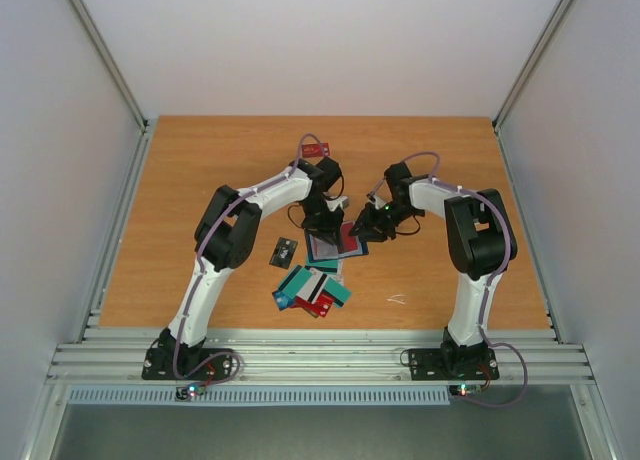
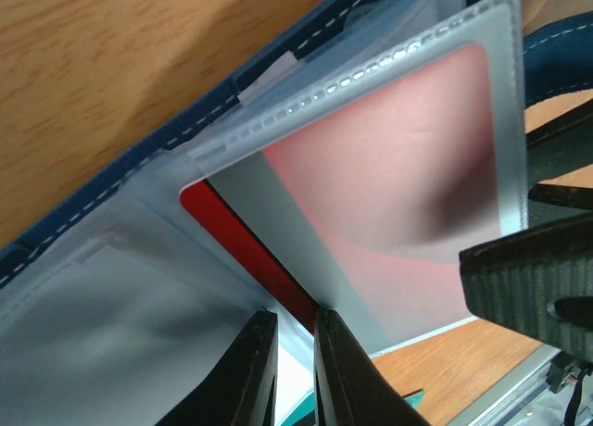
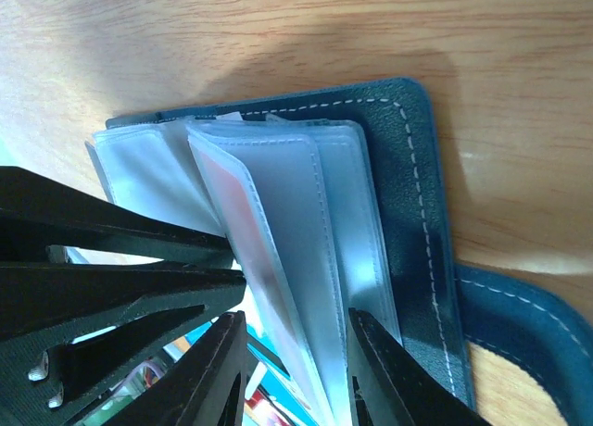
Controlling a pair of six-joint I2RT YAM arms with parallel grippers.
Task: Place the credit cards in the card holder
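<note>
Narrowly, left claw (image 2: 295,326) around red card (image 2: 243,245).

This looks like a robot lab, a closed test cell. Plain white panels (image 1: 300,40) close in beyond and on both sides of the left gripper (image 1: 325,223) and right gripper (image 1: 357,227). Beneath them lies a wooden table (image 1: 200,160). Back toward the bases (image 1: 190,362), an aluminium rail (image 1: 320,358) carries looped cables (image 1: 515,375) and small lit LEDs (image 1: 187,391).
</note>
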